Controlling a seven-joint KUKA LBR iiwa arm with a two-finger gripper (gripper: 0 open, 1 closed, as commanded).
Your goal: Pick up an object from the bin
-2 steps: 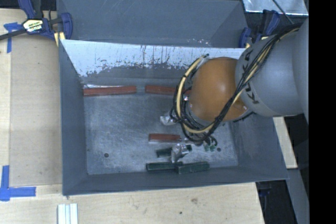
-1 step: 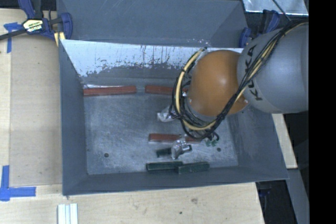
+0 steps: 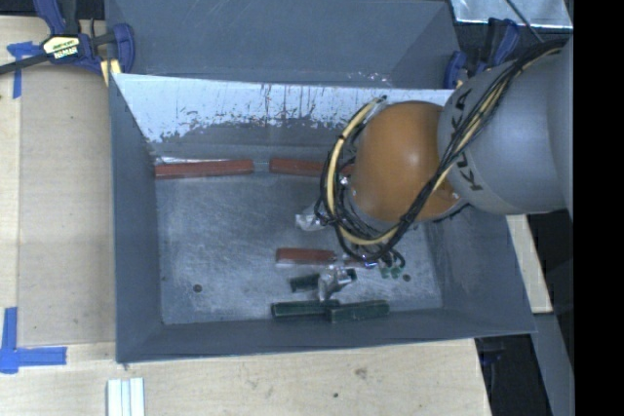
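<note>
At bin (image 3: 132, 239) front, claw (image 3: 336, 278) beside small dark piece (image 3: 304, 283) (brown bar (image 3: 304, 256) adjacent).

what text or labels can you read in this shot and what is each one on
"K": black lettering on the grey arm; the rest is hidden behind cables and cannot be read.
Brown bars and green bars in the bin: no text can be read on them.

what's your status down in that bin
Gripper low near the bin front, beside a small dark piece. Short red-brown bar just behind, long dark green bar just in front. Two more red-brown bars far back, out of the way.
</note>
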